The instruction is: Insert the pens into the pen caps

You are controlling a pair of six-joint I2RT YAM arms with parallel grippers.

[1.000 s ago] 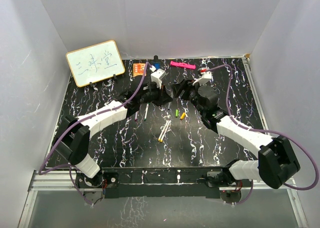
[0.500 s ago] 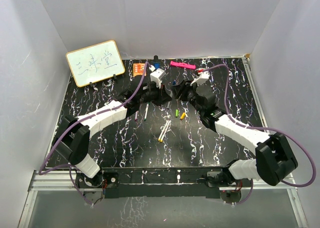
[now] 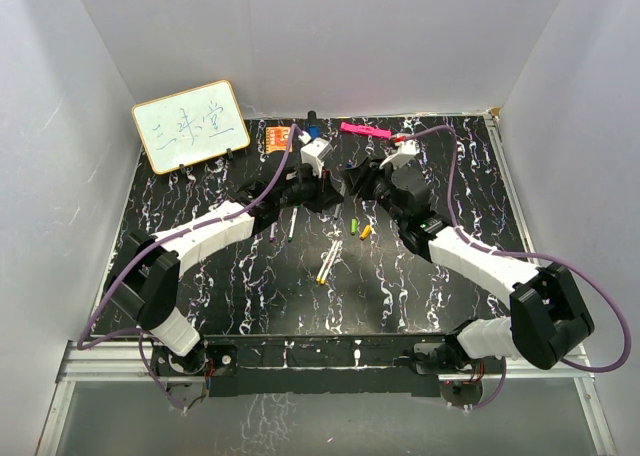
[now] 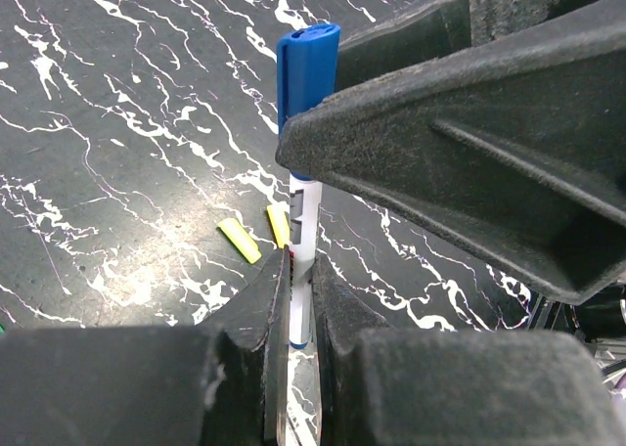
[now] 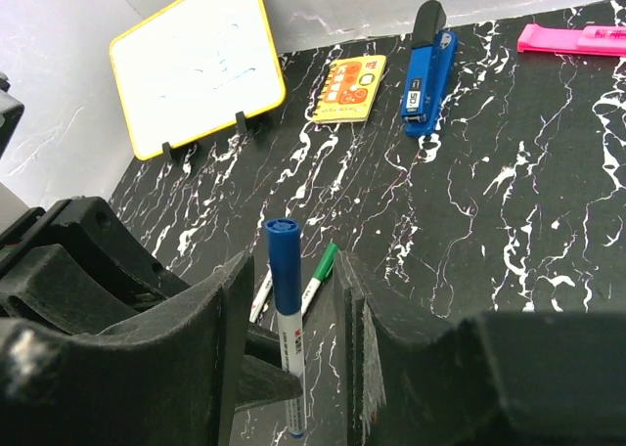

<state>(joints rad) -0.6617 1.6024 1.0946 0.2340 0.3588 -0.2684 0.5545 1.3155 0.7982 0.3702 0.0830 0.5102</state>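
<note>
Clearly, the pen [image 5: 290, 360] stands upright, blue cap [image 5: 282, 255] uppermost.

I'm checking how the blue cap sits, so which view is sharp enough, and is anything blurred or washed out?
Left wrist: pen and blue cap crisp and evenly lit, near jaws soft. Right wrist: pen sharp, near jaws blurred, whiteboard washed out, its writing barely legible. Top: even light, but the pen is too small to judge.
</note>
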